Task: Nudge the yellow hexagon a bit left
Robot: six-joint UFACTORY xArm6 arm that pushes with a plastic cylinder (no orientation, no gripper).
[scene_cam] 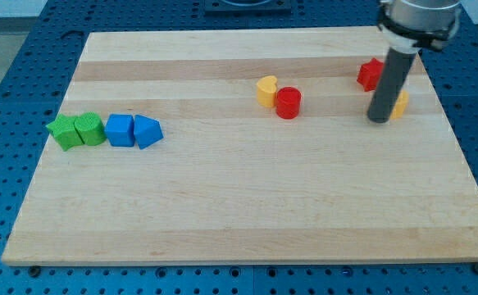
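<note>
The yellow hexagon point(400, 104) lies near the board's right side, mostly hidden behind my rod. My tip point(379, 120) rests on the board just left of the hexagon and touches or nearly touches it. A red block point(371, 74), of a star-like shape, sits just above and left of the rod, partly hidden by it.
A yellow heart-shaped block point(266, 90) and a red cylinder point(288, 103) sit together at the board's upper middle. At the left stand a green star-like block point(61, 131), a green block point(90, 129), a blue cube point(120, 129) and a blue triangular block point(147, 131) in a row. The wooden board point(247, 213) lies on a blue perforated table.
</note>
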